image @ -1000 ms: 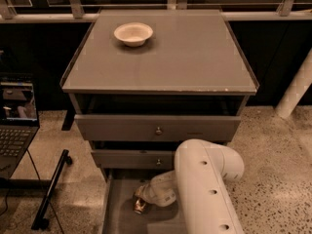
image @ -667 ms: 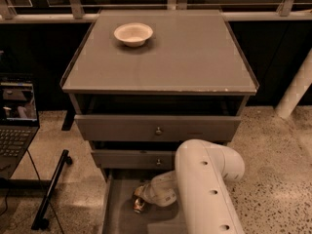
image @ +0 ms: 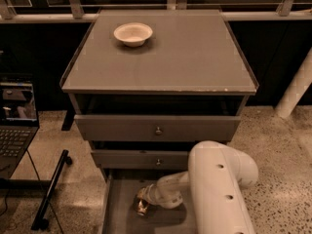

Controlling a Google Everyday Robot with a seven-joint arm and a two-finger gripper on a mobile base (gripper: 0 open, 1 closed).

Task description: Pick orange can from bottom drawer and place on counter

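Note:
The bottom drawer [image: 115, 212] is pulled open at the foot of the grey cabinet. The orange can [image: 141, 208] stands inside it near the middle, shiny and brownish, partly covered by my gripper. My gripper [image: 145, 199] reaches down into the drawer at the end of the white arm [image: 214, 189] and sits right at the can's top. The arm hides the right half of the drawer. The counter [image: 195, 57] is the flat grey top of the cabinet, with a chipped front edge.
A white bowl [image: 133, 33] sits on the counter at the back left. The two upper knobbed drawers [image: 157, 128] are slightly pulled out. A laptop [image: 17, 116] and a black stand leg [image: 51, 191] are at the left. A white post [image: 295, 89] stands at the right.

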